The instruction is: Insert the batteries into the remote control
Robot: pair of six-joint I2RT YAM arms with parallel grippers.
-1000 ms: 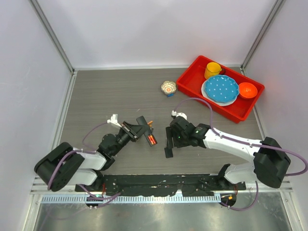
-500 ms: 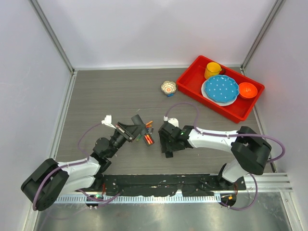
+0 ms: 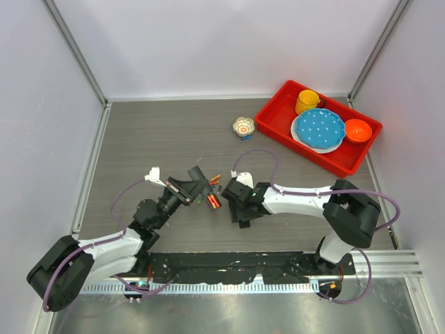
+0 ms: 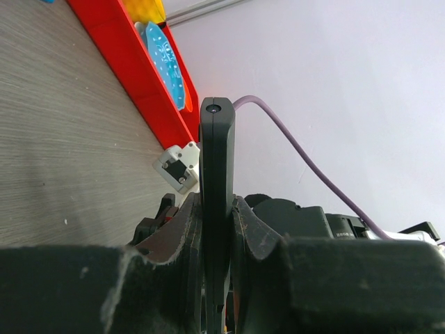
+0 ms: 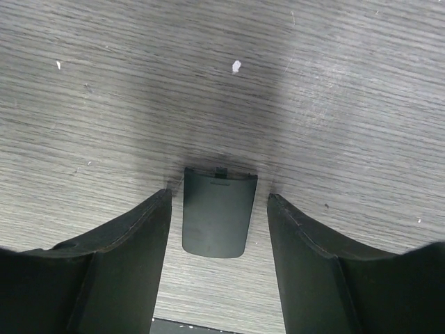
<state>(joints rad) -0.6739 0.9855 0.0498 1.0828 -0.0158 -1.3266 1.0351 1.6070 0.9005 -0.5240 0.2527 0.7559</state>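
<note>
My left gripper [image 3: 186,186] is shut on the remote control [image 3: 197,173], a slim black bar held edge-on between the fingers in the left wrist view [image 4: 217,160]. Several small batteries [image 3: 213,201], red, orange and green, lie on the table just right of it. My right gripper [image 3: 243,217] is open, low over the table beside the batteries. In the right wrist view a small black cover plate [image 5: 217,216] lies flat on the table between the open fingers [image 5: 132,236], untouched.
A red tray [image 3: 278,115] at the back right holds a yellow cup [image 3: 306,101], a blue dotted plate [image 3: 318,130] and an orange bowl [image 3: 358,129]. A small patterned bowl [image 3: 243,126] stands left of the tray. The tray also shows in the left wrist view [image 4: 125,56].
My right gripper has moved left, closer to the batteries and the left gripper, still open. My left arm has shifted a little left, keeping hold of the remote control.
</note>
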